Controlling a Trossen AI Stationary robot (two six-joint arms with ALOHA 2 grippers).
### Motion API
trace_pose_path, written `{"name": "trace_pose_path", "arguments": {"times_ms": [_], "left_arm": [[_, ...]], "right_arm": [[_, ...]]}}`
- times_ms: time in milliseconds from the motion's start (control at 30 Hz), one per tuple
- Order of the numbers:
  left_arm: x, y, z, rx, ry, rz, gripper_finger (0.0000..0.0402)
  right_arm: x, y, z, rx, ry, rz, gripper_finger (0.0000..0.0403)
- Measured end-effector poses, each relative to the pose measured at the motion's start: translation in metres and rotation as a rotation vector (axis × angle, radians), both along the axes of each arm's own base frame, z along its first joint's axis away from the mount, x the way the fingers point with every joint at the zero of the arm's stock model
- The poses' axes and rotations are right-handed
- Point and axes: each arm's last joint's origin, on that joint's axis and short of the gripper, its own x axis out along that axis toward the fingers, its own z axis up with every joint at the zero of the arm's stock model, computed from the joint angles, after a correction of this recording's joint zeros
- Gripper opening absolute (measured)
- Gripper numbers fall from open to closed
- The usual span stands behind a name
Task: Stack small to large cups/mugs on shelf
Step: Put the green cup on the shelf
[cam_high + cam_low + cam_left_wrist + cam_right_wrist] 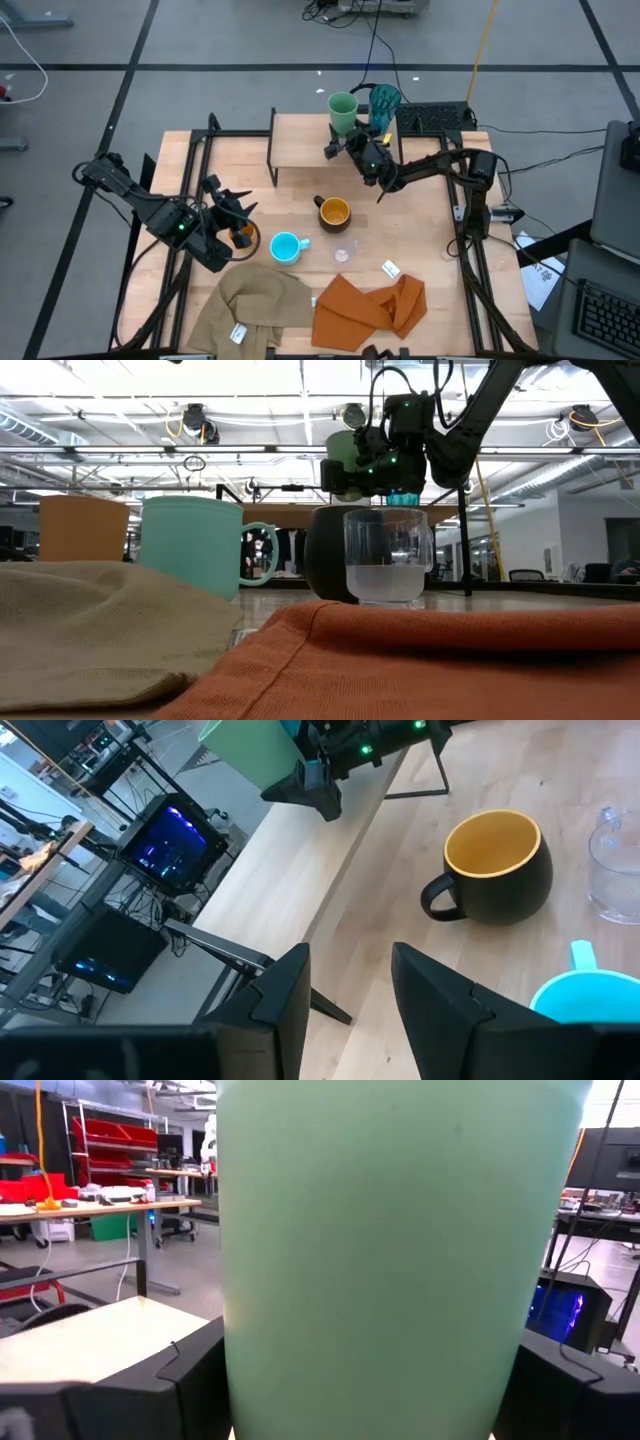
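Observation:
The green cup point(343, 112) stands at the right half of the shelf point(300, 140), left of the teal tumbler point(385, 103). My right gripper point(344, 147) is at the green cup point(375, 1240), which fills the right wrist view. On the table in front of the shelf sit the black mug point(333, 212), the clear cup point(343, 252), the light blue mug point(287, 247) and the small orange cup point(244, 238). My left gripper point(238, 208) hovers part open above the orange cup and touches nothing; its fingers show in the left wrist view point(350, 990). My right gripper has the green cup between its two fingers point(195, 1375), one on each side, coming level from the table's near side. The cup is upright. The gripper hides its foot, so whether it rests on the shelf cannot be told.
A tan cloth point(255, 305) and an orange cloth point(370, 305) lie along the near edge and fill the front of the low view. A small white tag point(390, 268) lies right of the clear cup. The shelf's left half point(290, 135) is bare. A keyboard point(435, 118) sits right of the shelf.

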Motion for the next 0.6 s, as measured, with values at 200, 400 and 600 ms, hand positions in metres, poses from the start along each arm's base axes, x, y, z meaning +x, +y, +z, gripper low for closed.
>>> {"name": "trace_pose_path", "arguments": {"times_ms": [200, 400, 600], "left_arm": [[0.0000, 0.0000, 0.0000, -0.001, -0.001, 0.001, 0.0143], [0.0000, 0.0000, -0.0001, -0.003, -0.002, 0.002, 0.0143], [0.0000, -0.0001, -0.0002, -0.007, 0.000, 0.000, 0.0143]], "right_arm": [[-0.0010, -0.0033, -0.0028, 0.020, 0.013, -0.006, 0.0307], [-0.0017, -0.0062, -0.0041, 0.021, 0.032, 0.006, 0.0307], [-0.0019, -0.0063, -0.0032, 0.017, 0.025, 0.008, 0.0307]]}}
